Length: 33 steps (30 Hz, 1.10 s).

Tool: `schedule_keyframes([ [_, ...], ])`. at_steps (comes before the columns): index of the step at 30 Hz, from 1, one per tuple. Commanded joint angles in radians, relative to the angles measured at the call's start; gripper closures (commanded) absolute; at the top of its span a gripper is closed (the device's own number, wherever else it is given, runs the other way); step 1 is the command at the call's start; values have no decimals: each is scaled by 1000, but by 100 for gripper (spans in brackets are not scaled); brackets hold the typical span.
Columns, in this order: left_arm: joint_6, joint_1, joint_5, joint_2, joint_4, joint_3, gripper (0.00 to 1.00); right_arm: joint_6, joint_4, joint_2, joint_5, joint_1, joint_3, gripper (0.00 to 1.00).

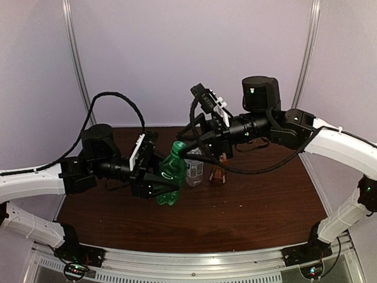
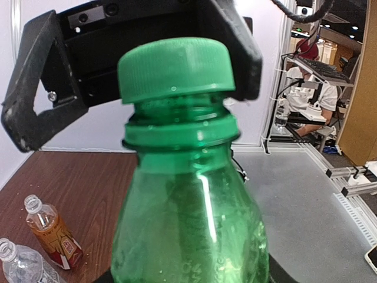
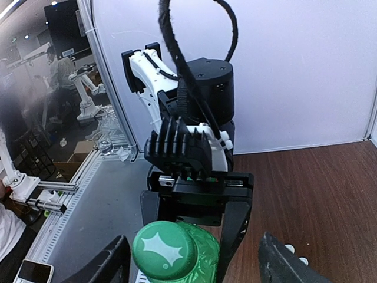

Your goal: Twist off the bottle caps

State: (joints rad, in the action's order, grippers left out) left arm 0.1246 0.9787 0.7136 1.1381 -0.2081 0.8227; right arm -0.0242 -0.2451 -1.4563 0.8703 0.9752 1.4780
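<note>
Subject: green bottle (image 1: 171, 177), held off the table (image 1: 265, 206), leaning slightly, near the middle of the work area.

Left gripper (image 1: 154, 186): clamped on the green bottle's lower body. Hold appears firm; contact pads are not visible in the left wrist view.

Right gripper (image 3: 198, 265): fingers spread, one on each side of the green bottle's cap (image 3: 168, 250), neither touching it. The cap sits between them.

Cap condition: in the left wrist view the cap rides slightly above the neck ring and looks a little tilted, with thread showing beneath. Judged partly loosened, not off.

Other items: the clear bottle (image 2: 17, 262) stands just beside the green bottle on the right arm's side, with the amber bottle (image 2: 52, 233) beyond it. Both necks show open, so the green bottle is judged the last one.

Risks:
- If the right fingers close off-centre on the tilted cap, it may cock on the thread and jam, or squirt out sideways.
- A twist against the thin plastic body may turn the green bottle inside the left grip, so the cap does not turn on its thread.
- A hard squeeze could buckle the green bottle.
- A freed cap may drop and roll off the table.
- The right arm works close above the two standing bottles and could topple them.
</note>
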Motion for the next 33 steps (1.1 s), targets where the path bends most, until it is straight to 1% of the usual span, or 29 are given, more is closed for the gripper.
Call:
schedule_keyframes([
  [1,-29,6,-111,-10,-26,26,92,-80,52,63,-79,-3,-36,21],
  [6,-22,6,-179,5,-33,42,92,-124,66,94,-116,2,-57,14],
  [9,-13,5,-239,18,-30,55,93,-154,74,108,-170,3,-63,9],
  [12,-7,6,-310,26,-18,62,92,-227,68,111,-332,7,-46,8],
  [16,-2,6,-378,38,-10,68,93,-305,39,98,-559,31,-10,8],
  [19,1,6,-394,46,-21,67,92,-328,25,73,-634,44,13,8],
  [22,2,6,-403,63,-10,80,93,-341,29,53,-645,52,23,8],
  [25,5,5,-414,68,-11,80,93,-345,19,35,-647,60,39,11],
  [33,5,5,-439,68,-14,79,93,-348,6,15,-653,66,40,30],
])
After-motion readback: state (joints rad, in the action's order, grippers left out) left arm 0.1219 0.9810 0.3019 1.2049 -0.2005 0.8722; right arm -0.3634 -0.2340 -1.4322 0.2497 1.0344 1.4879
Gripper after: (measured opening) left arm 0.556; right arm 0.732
